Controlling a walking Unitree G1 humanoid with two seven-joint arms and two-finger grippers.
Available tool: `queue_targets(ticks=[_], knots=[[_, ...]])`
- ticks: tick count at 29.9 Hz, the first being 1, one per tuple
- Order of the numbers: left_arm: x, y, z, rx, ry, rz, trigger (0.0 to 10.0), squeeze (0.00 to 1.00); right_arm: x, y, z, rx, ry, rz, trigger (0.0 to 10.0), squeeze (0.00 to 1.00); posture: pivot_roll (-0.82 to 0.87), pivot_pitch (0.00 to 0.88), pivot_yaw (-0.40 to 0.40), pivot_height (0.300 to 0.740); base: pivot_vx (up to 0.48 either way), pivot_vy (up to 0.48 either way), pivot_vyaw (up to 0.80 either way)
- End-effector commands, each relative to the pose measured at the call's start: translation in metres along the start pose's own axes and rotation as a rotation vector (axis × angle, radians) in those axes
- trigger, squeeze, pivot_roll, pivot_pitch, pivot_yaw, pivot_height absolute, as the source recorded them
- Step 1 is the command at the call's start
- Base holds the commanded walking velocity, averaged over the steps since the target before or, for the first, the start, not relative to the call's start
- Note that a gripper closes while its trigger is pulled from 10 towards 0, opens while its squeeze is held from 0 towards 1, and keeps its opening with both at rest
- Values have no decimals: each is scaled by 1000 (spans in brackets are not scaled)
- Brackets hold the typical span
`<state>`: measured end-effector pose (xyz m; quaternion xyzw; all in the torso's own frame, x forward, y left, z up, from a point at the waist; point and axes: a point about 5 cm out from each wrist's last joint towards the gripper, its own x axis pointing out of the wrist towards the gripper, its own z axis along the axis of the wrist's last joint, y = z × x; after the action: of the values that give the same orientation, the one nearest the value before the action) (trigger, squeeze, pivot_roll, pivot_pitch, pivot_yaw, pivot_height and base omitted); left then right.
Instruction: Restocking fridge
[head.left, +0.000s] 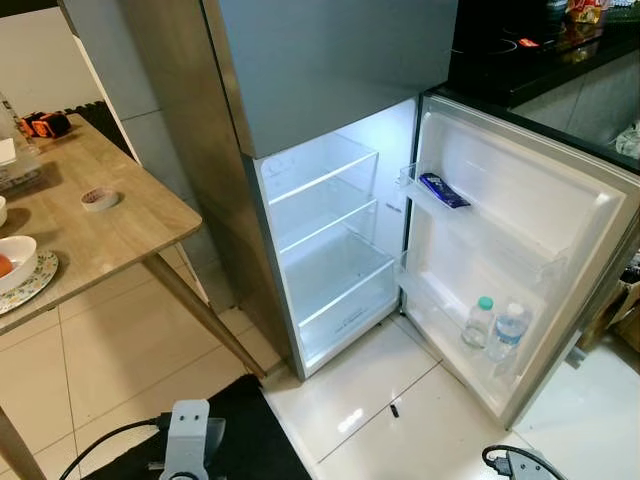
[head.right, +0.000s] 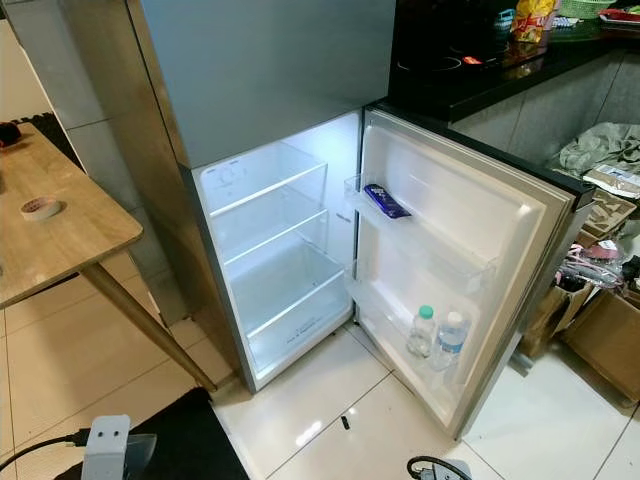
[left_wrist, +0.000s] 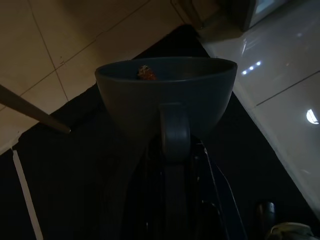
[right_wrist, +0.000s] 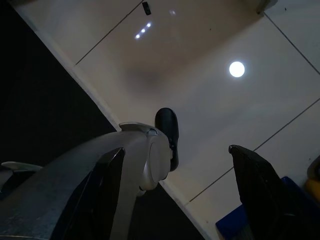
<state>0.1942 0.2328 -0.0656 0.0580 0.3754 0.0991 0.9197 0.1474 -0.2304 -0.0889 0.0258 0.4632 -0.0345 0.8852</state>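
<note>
Matt grey fridge (head.left: 330, 60), glossy floor tiles (head.left: 370, 400)

A wooden table (head.left: 110, 225) bears a tape roll (head.left: 100, 199); a black mat (head.left: 250, 440) covers the floor.

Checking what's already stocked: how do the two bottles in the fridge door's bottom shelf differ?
The left bottle has a green cap; the right bottle has a white cap. The left bottle looks shorter and sits nearer the fridge's inside; the right bottle looks taller and carries a blue-and-white label. Both are clear, upright, and side by side in the door shelf.
</note>
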Motion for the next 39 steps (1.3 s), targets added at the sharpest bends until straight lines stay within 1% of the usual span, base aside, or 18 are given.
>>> queue_targets(ticks=[1, 24, 31, 38, 39], knots=[[2, 4, 6, 34, -12, 6, 10000, 0, 1, 3, -1, 7, 11, 4, 10000, 0, -165, 0, 78, 740, 0, -390, 0], [6, -9, 20, 62, -53, -36, 10000, 0, -1, -2, -4, 19, 5, -14, 10000, 0, -190, 0, 85, 740, 0, -400, 0], [7, -16, 29, 68, -85, -55, 10000, 0, -2, -4, -5, 24, 1, -13, 10000, 0, -193, 0, 85, 740, 0, -35, 0], [8, -17, 33, 80, -97, -52, 10000, 0, -3, -3, -7, 29, 3, -12, 10000, 0, -196, 0, 89, 740, 0, 0, 0], [8, -17, 36, 81, -111, -48, 10000, 0, -3, -3, -8, 32, 4, -10, 10000, 0, -198, 0, 90, 740, 0, 0, 0]])
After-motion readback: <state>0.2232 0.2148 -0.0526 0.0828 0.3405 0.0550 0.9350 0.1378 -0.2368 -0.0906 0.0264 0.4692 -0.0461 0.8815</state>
